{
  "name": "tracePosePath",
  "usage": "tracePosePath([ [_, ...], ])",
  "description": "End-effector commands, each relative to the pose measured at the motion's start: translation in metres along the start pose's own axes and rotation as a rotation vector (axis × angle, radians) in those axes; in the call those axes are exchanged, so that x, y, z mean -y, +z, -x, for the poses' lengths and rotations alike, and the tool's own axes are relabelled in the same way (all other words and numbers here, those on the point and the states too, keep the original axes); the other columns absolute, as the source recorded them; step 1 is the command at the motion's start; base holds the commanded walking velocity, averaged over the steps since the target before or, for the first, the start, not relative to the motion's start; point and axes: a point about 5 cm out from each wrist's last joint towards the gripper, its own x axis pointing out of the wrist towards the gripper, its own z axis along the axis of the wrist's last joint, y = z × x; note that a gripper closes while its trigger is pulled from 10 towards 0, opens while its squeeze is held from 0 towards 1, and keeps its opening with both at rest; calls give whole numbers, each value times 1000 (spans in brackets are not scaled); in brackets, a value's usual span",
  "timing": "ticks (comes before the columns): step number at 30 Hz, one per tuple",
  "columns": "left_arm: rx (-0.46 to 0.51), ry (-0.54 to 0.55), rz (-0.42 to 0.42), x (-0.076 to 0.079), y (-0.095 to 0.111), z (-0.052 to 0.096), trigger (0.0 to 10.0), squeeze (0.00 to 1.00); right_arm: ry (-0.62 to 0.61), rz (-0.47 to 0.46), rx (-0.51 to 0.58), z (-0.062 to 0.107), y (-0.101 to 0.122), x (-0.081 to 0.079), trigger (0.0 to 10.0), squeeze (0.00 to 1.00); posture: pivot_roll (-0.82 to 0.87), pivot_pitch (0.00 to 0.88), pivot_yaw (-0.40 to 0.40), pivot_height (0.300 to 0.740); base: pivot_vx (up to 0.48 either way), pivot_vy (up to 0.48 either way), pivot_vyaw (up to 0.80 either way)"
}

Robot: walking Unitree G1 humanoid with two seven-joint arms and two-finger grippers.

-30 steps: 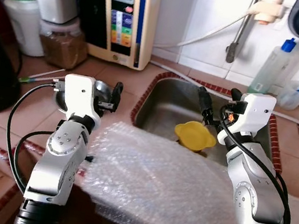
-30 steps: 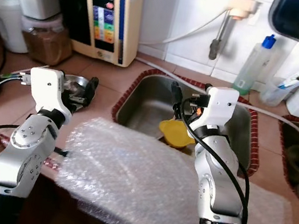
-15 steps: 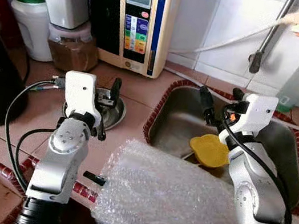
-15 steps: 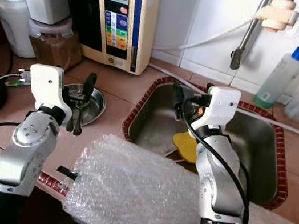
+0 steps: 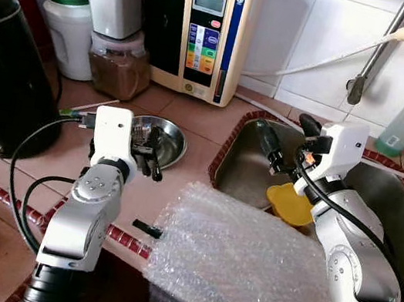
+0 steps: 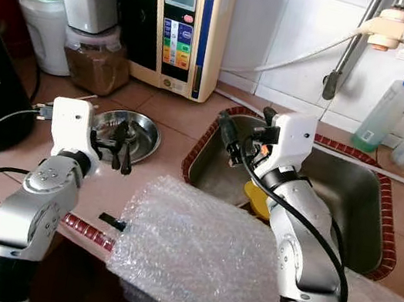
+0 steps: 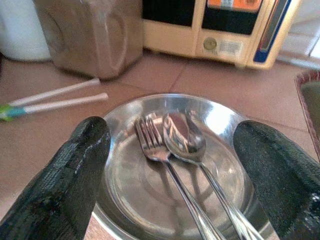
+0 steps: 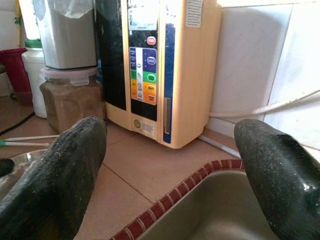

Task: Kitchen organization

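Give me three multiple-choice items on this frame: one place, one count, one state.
1. Where is the yellow lid?
A. in the sink
B. on the steel plate
C. on the bubble wrap

2. How many utensils lie in the plate?
A. none
B. two
C. four

3. How is the left tool?
A. shut on the fork
B. shut on nothing
C. open over the plate

Answers: 1 A, it lies in the sink basin; 2 B, a fork and a spoon; 3 C, its fingers straddle the plate, spread apart.
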Motion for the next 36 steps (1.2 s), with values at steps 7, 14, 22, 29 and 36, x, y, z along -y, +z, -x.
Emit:
tracePosePath([
  [7, -32, -82, 5, 14, 4, -7, 10000, 0, 42, 21, -5, 2, 3, -7, 10000, 0, -67, 53, 12, 740, 0, 0, 0],
  [14, -110, -117, 34, 31, -4, -11, 10000, 0, 124, 32, -21, 1, 2, -19, 10000, 0, -72, 48, 14, 740, 0, 0, 0],
  [22, -195, -114, 82, 35, -15, -16, 10000, 0, 194, 49, -34, 3, 2, -26, 10000, 0, -72, 50, 13, 740, 0, 0, 0],
  [29, -225, -119, 128, 38, -20, -20, 10000, 0, 242, 48, -48, 5, 1, -34, 10000, 0, -80, 58, 14, 740, 0, 0, 0],
  [36, -194, -139, 100, 44, -10, -25, 10000, 0, 257, 51, -56, 7, 1, -35, 10000, 0, -86, 59, 14, 740, 0, 0, 0],
])
